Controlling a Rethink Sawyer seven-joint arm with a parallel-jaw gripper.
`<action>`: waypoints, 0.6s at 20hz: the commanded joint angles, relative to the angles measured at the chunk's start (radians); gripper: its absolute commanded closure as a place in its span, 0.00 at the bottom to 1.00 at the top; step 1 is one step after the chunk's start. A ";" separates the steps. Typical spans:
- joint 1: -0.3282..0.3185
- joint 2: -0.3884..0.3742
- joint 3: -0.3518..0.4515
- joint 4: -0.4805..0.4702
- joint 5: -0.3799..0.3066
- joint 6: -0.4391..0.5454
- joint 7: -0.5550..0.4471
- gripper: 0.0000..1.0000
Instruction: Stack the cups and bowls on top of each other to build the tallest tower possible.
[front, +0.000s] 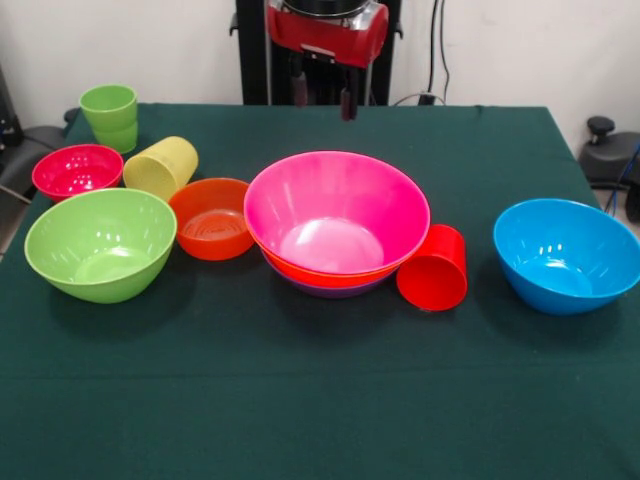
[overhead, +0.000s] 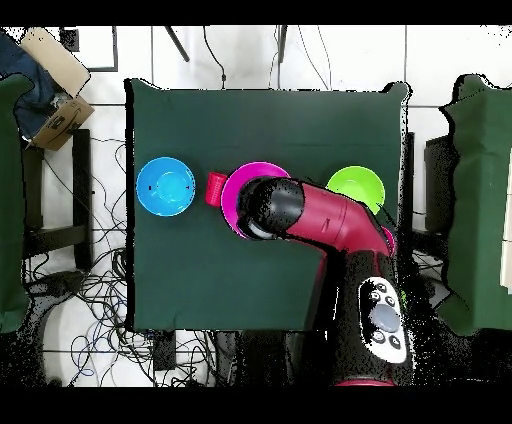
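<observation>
The tower is a pink bowl (front: 337, 215) nested on an orange bowl (front: 300, 273) and a purple bowl (front: 335, 291) at the table's middle. My gripper (front: 323, 95) hangs open and empty above the tower. A red cup (front: 433, 268) leans against the tower's right side. The lime-green bowl (front: 101, 243) stands apart at the left, with a small red-orange bowl (front: 211, 218) beside it. A yellow cup (front: 160, 167) lies on its side. A small magenta bowl (front: 77, 170) and an upright green cup (front: 110, 115) are at the far left. The blue bowl (front: 566, 255) stands alone at the right.
In the overhead view my arm (overhead: 320, 220) covers most of the pink bowl (overhead: 232, 190); the blue bowl (overhead: 165, 187), red cup (overhead: 215, 187) and lime-green bowl (overhead: 356, 188) show beside it. The green tablecloth (front: 320, 400) drops off at the near edge. Other cloth-covered tables stand beside the table.
</observation>
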 joint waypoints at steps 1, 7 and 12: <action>0.051 0.036 0.056 0.018 -0.041 -0.039 0.076 0.00; 0.045 0.045 0.067 0.004 -0.062 -0.026 0.015 0.00; 0.044 0.045 0.062 0.013 -0.055 -0.041 0.028 0.00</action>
